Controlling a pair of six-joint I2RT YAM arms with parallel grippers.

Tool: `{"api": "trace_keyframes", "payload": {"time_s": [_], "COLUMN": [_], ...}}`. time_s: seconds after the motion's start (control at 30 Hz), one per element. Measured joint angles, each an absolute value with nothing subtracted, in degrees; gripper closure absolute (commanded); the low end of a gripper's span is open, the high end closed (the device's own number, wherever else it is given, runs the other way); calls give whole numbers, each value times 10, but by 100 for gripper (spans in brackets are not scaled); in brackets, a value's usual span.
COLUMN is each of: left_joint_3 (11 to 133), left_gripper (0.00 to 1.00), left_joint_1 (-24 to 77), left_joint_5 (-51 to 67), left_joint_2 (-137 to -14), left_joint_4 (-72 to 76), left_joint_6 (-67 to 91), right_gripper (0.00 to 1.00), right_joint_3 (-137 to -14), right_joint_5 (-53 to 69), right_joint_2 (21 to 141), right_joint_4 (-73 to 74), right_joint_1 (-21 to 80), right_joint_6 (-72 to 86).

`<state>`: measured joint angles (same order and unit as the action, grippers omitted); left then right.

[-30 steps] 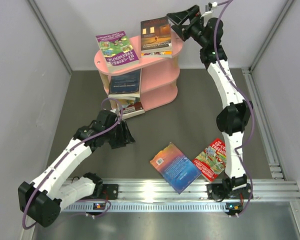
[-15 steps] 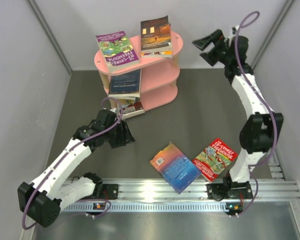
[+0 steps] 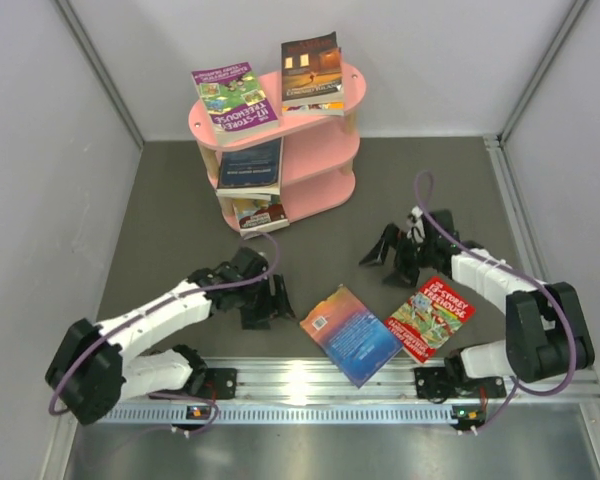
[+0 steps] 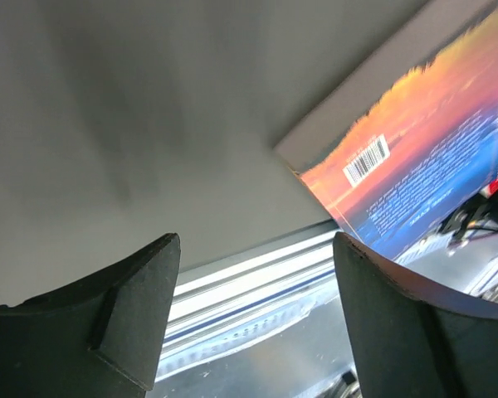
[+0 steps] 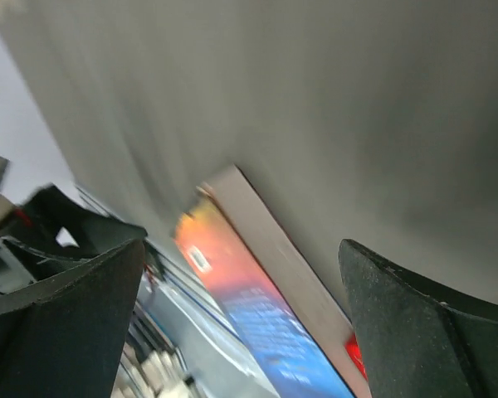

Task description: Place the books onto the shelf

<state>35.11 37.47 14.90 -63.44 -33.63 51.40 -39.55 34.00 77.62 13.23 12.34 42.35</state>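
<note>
On matte grey table [image 3: 170,210], glossy flat book [image 3: 349,335] btwn L gripper [image 3: 264,305] & R gripper [image 3: 385,262], both spread.

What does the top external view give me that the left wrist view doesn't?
Only top external: the pink shelf with books on all three tiers, including the purple book and the dark book on the top board, plus the right gripper. Only left wrist: a close look between the fingers of the left gripper, open with nothing in them. Both: the blue-and-orange book lying flat, and the aluminium rail at the near edge.
</note>
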Motion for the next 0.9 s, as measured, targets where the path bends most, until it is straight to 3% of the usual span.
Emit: {"api": "trace_keyframes", "payload": {"time_s": [0.23, 0.43, 0.67, 0.77, 0.8, 0.87, 0.9], "left_joint_3": [351, 362, 372, 375, 375, 375, 374], "left_gripper": [20, 20, 22, 23, 23, 23, 23], "left_joint_1": [524, 548, 551, 546, 546, 545, 546], "left_joint_5": [127, 144, 169, 178, 178, 175, 171], "left_joint_2": [-761, -815, -856, -861, -860, -852, -845], "left_joint_4": [-229, -138, -111, -126, -130, -143, -148], "left_joint_6": [590, 648, 700, 724, 729, 737, 738], "right_gripper": [0, 0, 0, 16, 33, 48, 62], "right_joint_3": [-336, -303, -260, -253, -251, -250, -250], "right_joint_5": [338, 360, 372, 368, 363, 331, 321], "right_joint_2": [772, 784, 804, 808, 808, 808, 809], "right_joint_4": [156, 105, -53, -97, -105, -104, -101], "right_joint_1": [161, 237, 347, 372, 377, 389, 391], "right_joint_6": [384, 388, 437, 444, 445, 439, 439]}}
